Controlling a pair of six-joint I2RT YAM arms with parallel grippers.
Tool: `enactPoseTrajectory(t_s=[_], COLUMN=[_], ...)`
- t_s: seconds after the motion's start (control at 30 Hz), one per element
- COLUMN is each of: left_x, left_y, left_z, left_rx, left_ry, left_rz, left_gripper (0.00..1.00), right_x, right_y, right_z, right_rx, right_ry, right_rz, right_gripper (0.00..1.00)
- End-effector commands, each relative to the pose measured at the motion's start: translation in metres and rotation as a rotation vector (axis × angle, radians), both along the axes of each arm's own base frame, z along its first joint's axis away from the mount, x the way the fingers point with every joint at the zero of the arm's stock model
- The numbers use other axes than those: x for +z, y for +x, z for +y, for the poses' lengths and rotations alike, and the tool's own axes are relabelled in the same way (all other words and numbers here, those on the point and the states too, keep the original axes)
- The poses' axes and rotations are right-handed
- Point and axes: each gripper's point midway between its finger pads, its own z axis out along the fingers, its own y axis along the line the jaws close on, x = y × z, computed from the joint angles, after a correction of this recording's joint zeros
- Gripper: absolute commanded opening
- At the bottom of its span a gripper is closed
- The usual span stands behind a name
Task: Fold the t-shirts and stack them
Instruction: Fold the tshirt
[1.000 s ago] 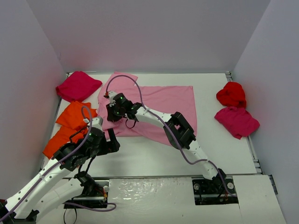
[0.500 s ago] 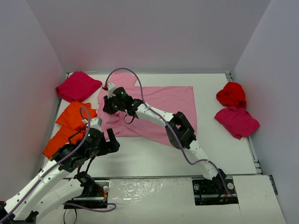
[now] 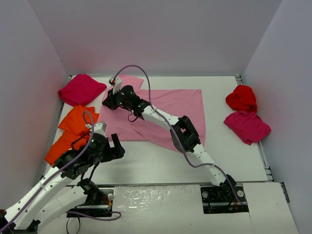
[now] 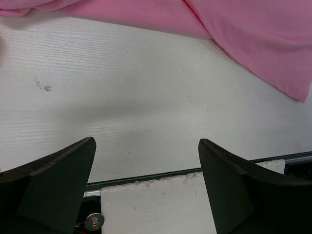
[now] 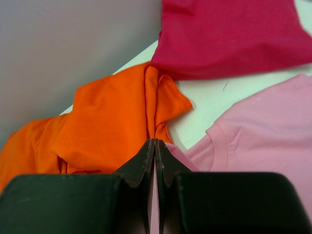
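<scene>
Lab-like robot test cell: white table (image 3: pixel 234 156) inside plain grey walls (image 3: pixel 161 39) (two arms (image 3: pixel 187 139) at its edge).

No lettering, label, brand mark, number or sign could be read in any of the three views.
</scene>
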Motion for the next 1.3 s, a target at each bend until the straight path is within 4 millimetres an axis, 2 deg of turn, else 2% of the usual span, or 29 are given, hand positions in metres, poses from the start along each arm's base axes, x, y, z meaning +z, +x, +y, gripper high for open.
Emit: enactPoseTrajectory(t_s=[0.0, 0.03, 0.1, 0.2, 0.23, 0.27, 0.3, 0.37, 0.4, 0.43, 0.47, 0.5, 0.53, 0.57, 0.6, 0.63, 0.7, 0.73, 0.77, 0.87, 0.93, 0.97, 1.0, 1.13, 1.23, 1.27], left_x=[0.008, 0.008, 0.008, 0.006, 0.006, 0.006, 0.006, 0.007, 0.008, 0.009, 0.011, 0.013, 0.015, 0.018, 0.021, 0.023, 0.033, 0.035, 0.038, 0.049, 0.053, 0.058, 0.063, 0.064, 0.06, 0.059], left_y=[0.008, 0.008, 0.008, 0.009, 0.009, 0.009, 0.009, 0.01, 0.01, 0.01, 0.01, 0.01, 0.01, 0.01, 0.01, 0.01, 0.011, 0.011, 0.013, 0.019, 0.023, 0.026, 0.027, 0.033, 0.035, 0.036], left_z=[-0.006, -0.006, -0.006, -0.005, -0.006, -0.006, -0.006, -0.007, -0.007, -0.007, -0.006, -0.006, -0.005, -0.004, -0.002, -0.002, 0.0, 0.0, 0.0, -0.008, -0.014, -0.017, -0.02, -0.027, -0.033, -0.035], left_rx=[0.002, 0.001, 0.001, 0.0, -0.002, -0.002, -0.004, -0.006, -0.007, -0.007, -0.007, -0.007, -0.007, -0.006, -0.003, -0.007, -0.006, -0.007, -0.009, -0.028, -0.049, -0.062, -0.071, -0.088, -0.099, -0.101], left_ry=[-0.017, -0.016, -0.014, -0.006, -0.005, -0.004, -0.003, -0.005, -0.006, -0.007, -0.009, -0.012, -0.014, -0.016, -0.018, -0.019, -0.024, -0.023, -0.023, -0.035, -0.031, -0.033, -0.035, -0.042, -0.047, -0.046], left_rz=[-0.03, -0.03, -0.029, -0.026, -0.027, -0.026, -0.026, -0.03, -0.032, -0.037, -0.043, -0.052, -0.06, -0.069, -0.078, -0.086, -0.111, -0.119, -0.126, -0.15, -0.151, -0.157, -0.166, -0.167, -0.155, -0.15], left_gripper=[0.84, 0.84, 0.84, 0.84, 0.84, 0.84, 0.84, 0.84, 0.84, 0.84, 0.84, 0.84, 0.84, 0.84, 0.84, 0.84, 0.84, 0.84, 0.84, 0.85, 0.85, 0.85, 0.84, 0.85, 0.84, 0.84], right_x=[0.04, 0.034, 0.026, 0.019, 0.019, 0.025, 0.021, 0.025, 0.046, 0.059, 0.064, 0.058, 0.066, 0.071, 0.055, 0.053, 0.074, 0.075, 0.072, 0.056, 0.06, 0.044, 0.021, -0.003, -0.01, -0.018], right_y=[-0.004, -0.003, -0.002, 0.0, 0.001, 0.001, 0.001, 0.003, 0.006, 0.006, 0.006, 0.01, 0.014, 0.017, 0.016, 0.014, -0.002, -0.01, -0.021, -0.071, -0.095, -0.115, -0.133, -0.195, -0.227, -0.236], right_z=[0.015, 0.015, 0.015, 0.013, 0.012, 0.01, 0.008, -0.002, -0.009, -0.019, -0.03, -0.047, -0.062, -0.08, -0.108, -0.125, -0.175, -0.192, -0.208, -0.267, -0.292, -0.305, -0.312, -0.345, -0.36, -0.366], right_rx=[0.06, 0.059, 0.054, 0.038, 0.031, 0.024, 0.016, -0.025, -0.062, -0.092, -0.126, -0.199, -0.266, -0.344, -0.433, -0.477, -0.572, -0.607, -0.634, -0.705, -0.743, -0.742, -0.72, -0.716, -0.729, -0.74], right_ry=[0.155, 0.153, 0.147, 0.127, 0.119, 0.116, 0.105, 0.067, 0.068, 0.057, 0.034, -0.015, -0.04, -0.086, -0.186, -0.22, -0.215, -0.209, -0.212, -0.264, -0.237, -0.253, -0.29, -0.221, -0.169, -0.184], right_rz=[-0.05, -0.041, -0.03, -0.024, -0.025, -0.033, -0.027, -0.038, -0.071, -0.094, -0.108, -0.113, -0.134, -0.13, -0.093, -0.069, -0.015, 0.013, 0.041, 0.13, 0.21, 0.273, 0.324, 0.497, 0.591, 0.614], right_gripper=[0.0, 0.04, 0.2, 0.64, 0.75, 0.82, 0.83, 0.99, 1.0, 1.0, 1.0, 1.0, 1.0, 1.0, 1.0, 1.0, 0.98, 0.95, 0.91, 0.84, 0.81, 0.79, 0.77, 0.74, 0.71, 0.7])
